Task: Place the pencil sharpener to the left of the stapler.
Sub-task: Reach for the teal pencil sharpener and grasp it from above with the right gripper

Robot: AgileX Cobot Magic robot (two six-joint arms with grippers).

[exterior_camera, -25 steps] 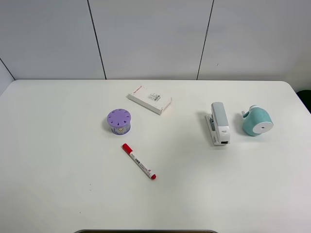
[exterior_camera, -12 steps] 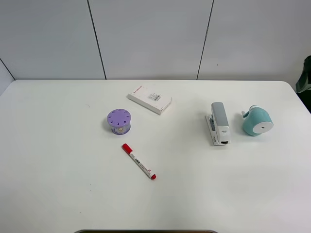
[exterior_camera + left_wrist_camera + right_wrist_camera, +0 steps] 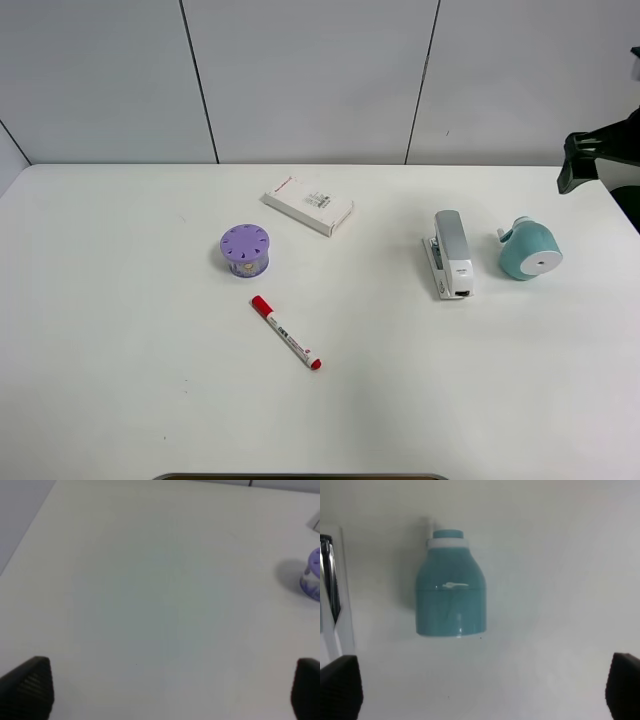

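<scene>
The teal pencil sharpener [image 3: 530,250] lies on its side at the right of the table, white face toward the front. It is just right of the silver-grey stapler [image 3: 452,254], with a small gap between them. My right gripper [image 3: 482,687] hangs open above the table, and the sharpener [image 3: 451,585] lies ahead of its spread fingers with the stapler [image 3: 330,595] at the picture's edge. The right arm's dark end [image 3: 600,152] shows beyond the sharpener at the far right. My left gripper [image 3: 165,695] is open over bare table and does not show in the exterior view.
A purple round holed container [image 3: 245,249] stands left of centre, with a red-capped marker [image 3: 286,333] in front of it. A flat white box [image 3: 308,205] lies behind. The white table [image 3: 120,380] ends at a grey wall behind.
The right arm has come into the exterior view at the far right edge, moving in above and behind the sharpener. Nothing on the table has moved.
</scene>
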